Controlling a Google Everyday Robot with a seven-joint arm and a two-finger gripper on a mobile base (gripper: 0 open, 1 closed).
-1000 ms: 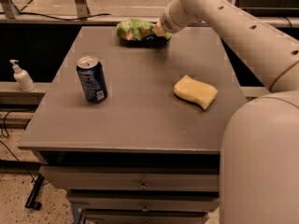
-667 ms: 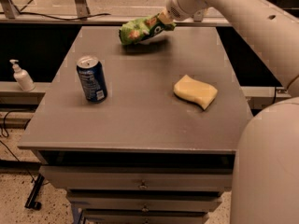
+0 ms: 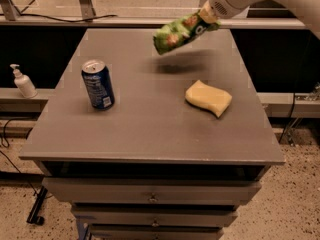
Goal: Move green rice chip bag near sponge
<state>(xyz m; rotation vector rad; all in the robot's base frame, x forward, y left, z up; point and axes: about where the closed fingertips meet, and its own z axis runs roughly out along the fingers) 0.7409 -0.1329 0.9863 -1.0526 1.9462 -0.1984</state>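
Aloft over the far tabletop (image 3: 150, 124), the end effector (image 3: 207, 17) grips the bag (image 3: 181, 33) by one end, beyond the sponge (image 3: 208, 98)

A blue soda can (image 3: 98, 84) stands on the grey table (image 3: 150, 129), a pump bottle (image 3: 23, 82) off it.

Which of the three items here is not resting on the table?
The green rice chip bag: it hangs above the table, held by the gripper at the far right. The blue can and sponge sit on it.
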